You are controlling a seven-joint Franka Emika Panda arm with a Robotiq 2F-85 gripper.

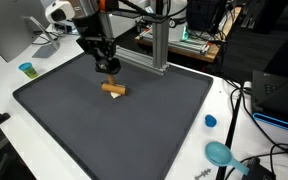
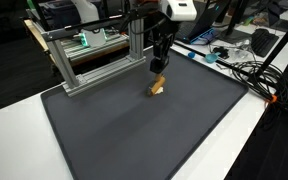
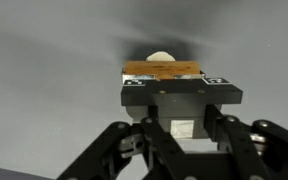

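A small wooden roller [image 1: 114, 89] sits low over the dark grey mat [image 1: 134, 130], toward its far side, seen in both exterior views [image 2: 157, 86]. My gripper [image 1: 108, 70] reaches straight down onto it [image 2: 159, 68], fingers drawn in around its top. In the wrist view the roller [image 3: 164, 69] shows as a tan strip just past the black fingertips, with a pale rounded piece [image 3: 161, 56] behind it. The gripper [image 3: 174, 100] is shut on the roller. The contact itself is hidden by the fingers.
An aluminium frame [image 1: 154, 40] stands at the mat's far edge, close behind the gripper [image 2: 94, 65]. A blue cup [image 1: 26, 69], a blue cap [image 1: 210, 121] and a teal object [image 1: 220, 153] lie on the white table off the mat. Cables [image 2: 254, 75] run along one side.
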